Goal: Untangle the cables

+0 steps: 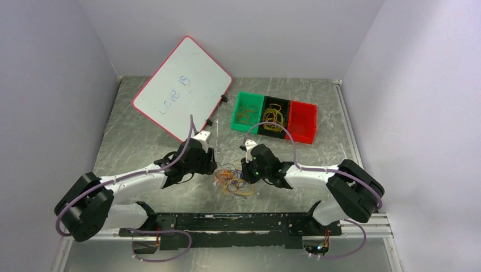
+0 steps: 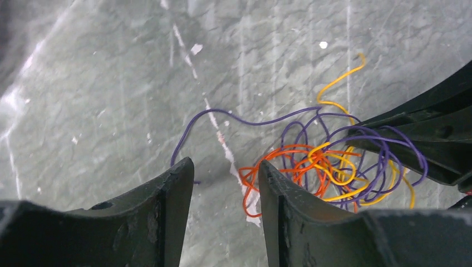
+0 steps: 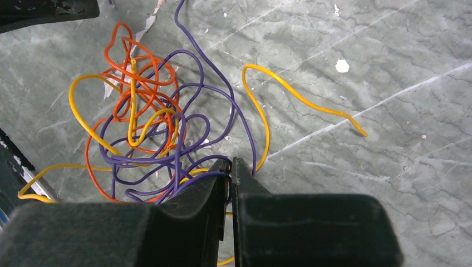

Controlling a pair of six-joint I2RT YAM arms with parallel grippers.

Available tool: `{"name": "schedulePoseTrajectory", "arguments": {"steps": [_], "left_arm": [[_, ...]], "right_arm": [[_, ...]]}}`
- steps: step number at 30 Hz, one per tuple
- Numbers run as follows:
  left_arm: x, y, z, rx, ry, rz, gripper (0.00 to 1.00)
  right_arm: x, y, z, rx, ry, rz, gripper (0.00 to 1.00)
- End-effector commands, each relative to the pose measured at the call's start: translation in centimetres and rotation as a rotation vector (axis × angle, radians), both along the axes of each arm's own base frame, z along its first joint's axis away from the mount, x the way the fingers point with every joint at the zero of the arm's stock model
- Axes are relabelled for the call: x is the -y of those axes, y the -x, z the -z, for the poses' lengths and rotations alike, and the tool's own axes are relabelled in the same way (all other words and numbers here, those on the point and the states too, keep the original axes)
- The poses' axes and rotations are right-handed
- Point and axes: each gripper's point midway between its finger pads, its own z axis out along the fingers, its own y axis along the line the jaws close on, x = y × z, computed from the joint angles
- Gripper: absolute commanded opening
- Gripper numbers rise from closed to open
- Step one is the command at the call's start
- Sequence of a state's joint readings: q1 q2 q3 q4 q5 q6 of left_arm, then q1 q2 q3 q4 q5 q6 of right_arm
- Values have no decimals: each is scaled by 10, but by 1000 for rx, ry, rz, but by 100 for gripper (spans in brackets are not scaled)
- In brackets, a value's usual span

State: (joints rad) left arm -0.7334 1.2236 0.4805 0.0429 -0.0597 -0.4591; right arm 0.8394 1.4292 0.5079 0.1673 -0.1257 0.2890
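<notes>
The cables [image 1: 232, 180] lie as one loose tangle of orange, yellow and purple loops on the grey marbled table, between my two grippers. My left gripper [image 1: 211, 164] is at the tangle's left side, low over the table. In the left wrist view it [image 2: 225, 164] is open, and an orange loop [image 2: 250, 189] lies on the table just inside its right finger. My right gripper [image 1: 245, 167] is at the tangle's right side. The right wrist view shows it [image 3: 230, 162] shut on a purple cable [image 3: 195, 181] that runs into the gap between its jaws. A free yellow cable end [image 3: 300, 100] trails off to the right.
A whiteboard with a red rim [image 1: 181, 88] leans at the back left. Behind the right gripper stand a green bin [image 1: 248, 110] and a black bin [image 1: 275, 116], each with coiled wire in it, and a red bin [image 1: 302, 120]. A black rail [image 1: 238, 224] runs along the near edge.
</notes>
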Motion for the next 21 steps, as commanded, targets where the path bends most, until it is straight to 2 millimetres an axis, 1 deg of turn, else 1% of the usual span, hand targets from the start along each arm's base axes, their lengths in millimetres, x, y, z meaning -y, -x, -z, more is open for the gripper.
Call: {"name": "schedulePoseTrajectory", "arguments": {"steps": [1,5,11,15,21], "left_arm": [[22,-8,-18,70,32,140,51],[28,-5,-23,97,53,190,50],[25,-2,-31,138,40,228,49],[23,-1,-23,116,1,251,47],[27,5,-14,88,-10,301,45]], "right_arm": [[3,3,3,-4,3,-15,10],[2,4,4,-13,-2,-15,10],[1,5,4,-19,-6,-16,10],[0,5,4,-23,-14,-17,10],[-2,6,5,-32,-17,-23,10]]}}
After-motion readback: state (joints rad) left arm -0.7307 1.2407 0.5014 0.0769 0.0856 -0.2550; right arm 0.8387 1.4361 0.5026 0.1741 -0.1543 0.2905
